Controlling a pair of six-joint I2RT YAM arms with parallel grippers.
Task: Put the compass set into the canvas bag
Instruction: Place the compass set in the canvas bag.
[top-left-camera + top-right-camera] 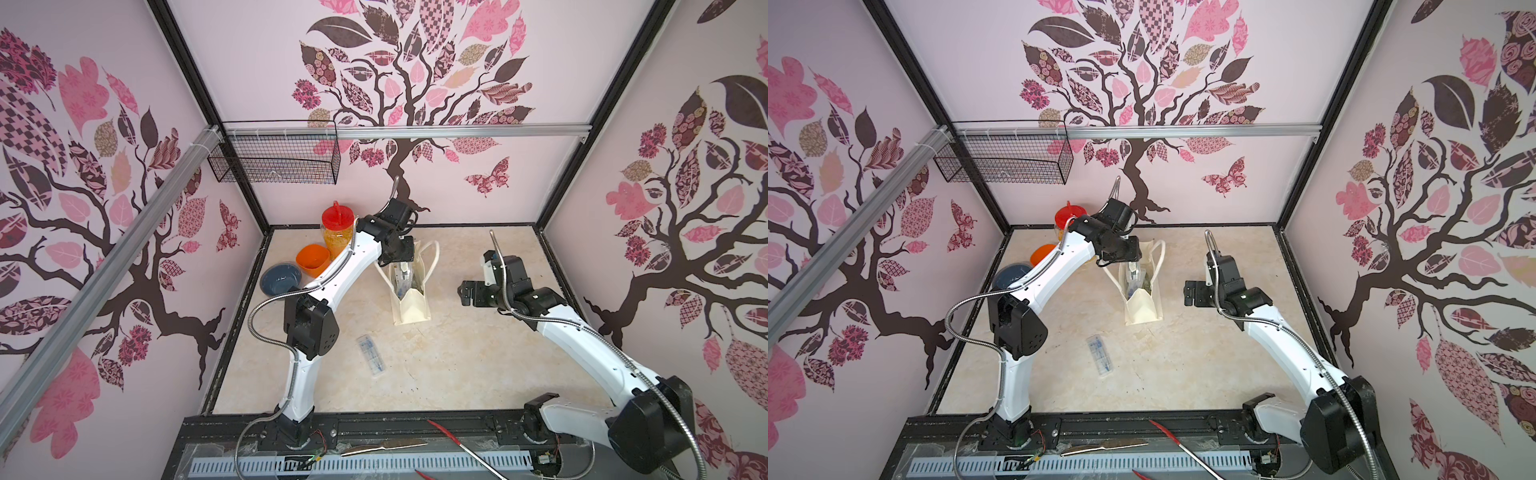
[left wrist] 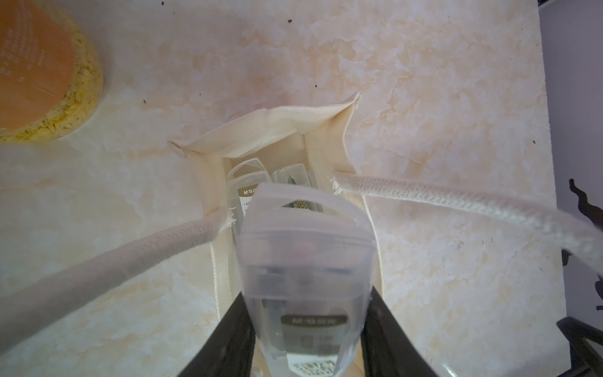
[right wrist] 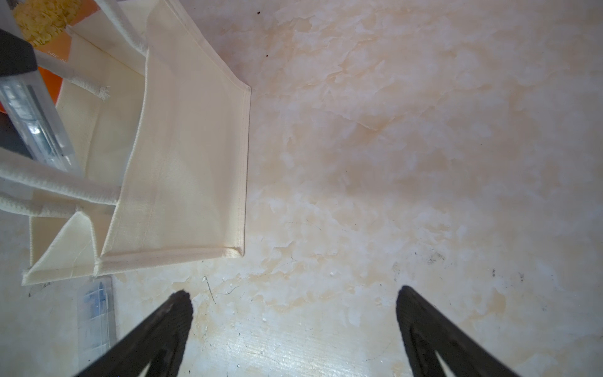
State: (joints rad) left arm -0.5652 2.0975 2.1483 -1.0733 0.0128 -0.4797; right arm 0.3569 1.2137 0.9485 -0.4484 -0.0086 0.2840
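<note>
The cream canvas bag (image 1: 411, 309) (image 1: 1144, 309) stands open mid-table, its handles spread apart. My left gripper (image 1: 402, 261) (image 2: 306, 326) hangs right over the bag's mouth (image 2: 293, 114), shut on a clear plastic compass set case (image 2: 303, 261) (image 3: 36, 127) that points down into the opening. Two similar cases (image 2: 243, 186) lie inside the bag. Another compass set case (image 1: 370, 354) (image 1: 1100, 355) lies flat on the table nearer the front. To the right of the bag, my right gripper (image 1: 465, 293) (image 3: 293, 300) is open, with nothing between its fingers.
A red-lidded jar (image 1: 337, 226), an orange bowl (image 1: 312, 259) and a blue dish (image 1: 281, 277) stand at the back left, close to my left arm. A wire basket (image 1: 274, 160) hangs on the back wall. A knife (image 1: 382, 446) lies on the front rail.
</note>
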